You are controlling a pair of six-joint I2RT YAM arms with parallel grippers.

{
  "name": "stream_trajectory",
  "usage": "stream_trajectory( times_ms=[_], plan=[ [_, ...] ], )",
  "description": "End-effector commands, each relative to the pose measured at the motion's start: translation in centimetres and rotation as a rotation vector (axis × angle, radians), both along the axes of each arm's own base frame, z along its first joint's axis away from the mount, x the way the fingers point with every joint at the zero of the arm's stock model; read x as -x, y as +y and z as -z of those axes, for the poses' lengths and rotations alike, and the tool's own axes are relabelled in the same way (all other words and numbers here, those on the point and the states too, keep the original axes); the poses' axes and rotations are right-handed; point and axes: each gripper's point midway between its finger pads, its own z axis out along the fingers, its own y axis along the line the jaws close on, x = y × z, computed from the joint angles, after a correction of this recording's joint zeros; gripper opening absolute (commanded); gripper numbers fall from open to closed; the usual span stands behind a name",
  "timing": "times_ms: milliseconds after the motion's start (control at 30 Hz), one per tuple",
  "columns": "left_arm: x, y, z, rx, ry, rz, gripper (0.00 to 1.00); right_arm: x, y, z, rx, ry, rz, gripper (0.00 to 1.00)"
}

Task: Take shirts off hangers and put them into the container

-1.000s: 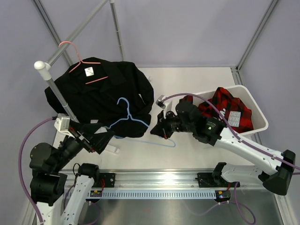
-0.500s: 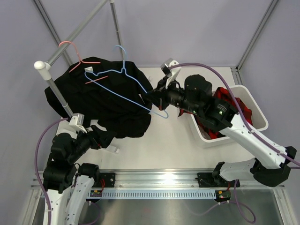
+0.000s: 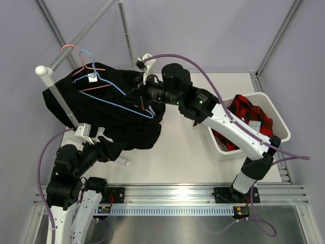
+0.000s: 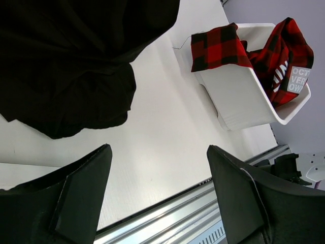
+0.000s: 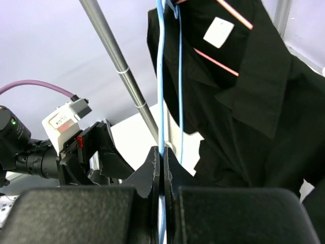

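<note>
The black shirt (image 3: 106,114) hangs on the pink hanger (image 3: 98,87), whose hook sits on the slanted rack pole (image 3: 84,31). My right gripper (image 3: 136,97) is shut on the wire of the light blue hanger (image 3: 122,100), held up against the shirt's front. That hanger's hook is close beside the pink one; I cannot tell whether it is over the pole. In the right wrist view the blue hanger's wire (image 5: 161,76) runs straight up from the right gripper (image 5: 163,152). My left gripper (image 4: 158,148) stands open and empty below the shirt's hem. The plaid shirt (image 3: 249,119) lies in the container (image 3: 278,123).
An upright grey-white rack post (image 3: 60,99) with a round cap stands at the left, next to my left arm. Frame poles run along the back and right edges. The metal rail (image 3: 172,208) crosses the near edge.
My right arm has carried the blue hanger from low over the table up and left to the rack pole. The black shirt has shifted left. My left gripper has narrowed a little.
</note>
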Motion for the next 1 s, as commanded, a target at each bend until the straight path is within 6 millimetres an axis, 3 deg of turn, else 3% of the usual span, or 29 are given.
stream_trajectory(
  times_ms=[0, 133, 200, 300, 333, 367, 400, 533, 667, 800, 967],
  plan=[
    [-0.4, -0.3, -0.9, -0.002, -0.041, 0.023, 0.79, 3.0, 0.6, -2.9, -0.036, -0.076, -0.048, 0.0],
    [-0.4, -0.4, -0.8, -0.003, -0.043, 0.03, 0.79, 3.3, -0.7, -2.3, -0.002, -0.073, 0.011, 0.0],
    [-0.5, -0.4, -0.6, -0.005, -0.038, 0.03, 0.79, 2.5, -2.7, -1.8, 0.029, -0.082, 0.129, 0.0],
    [-0.5, -0.5, -0.5, 0.0, -0.034, 0.037, 0.8, 1.7, -5.2, 0.5, 0.103, -0.072, 0.248, 0.0],
    [-0.4, -0.5, -0.6, 0.001, -0.04, 0.038, 0.8, 2.2, -6.7, -0.5, 0.073, -0.081, 0.267, 0.0],
    [-0.5, -0.5, -0.6, -0.003, -0.04, 0.035, 0.8, 2.4, -7.2, 0.6, 0.091, -0.071, 0.27, 0.0],
    [-0.5, -0.5, -0.6, -0.003, -0.04, 0.036, 0.8, 3.0, -8.4, -0.3, 0.066, -0.071, 0.277, 0.0],
    [-0.7, -0.6, -0.5, -0.004, -0.032, 0.04, 0.8, 4.0, -10.3, -0.1, 0.111, -0.079, 0.32, 0.0],
    [-0.8, -0.5, -0.5, -0.005, -0.03, 0.037, 0.8, 6.4, -10.1, -2.0, 0.067, -0.094, 0.221, 0.0],
    [-0.7, -0.5, -0.4, -0.005, -0.025, 0.036, 0.8, 7.4, -9.9, -3.4, 0.032, -0.098, 0.179, 0.0],
    [-0.7, -0.5, -0.3, -0.007, -0.018, 0.032, 0.8, 8.0, -8.7, -3.6, 0.016, -0.095, 0.123, 0.0]
  ],
)
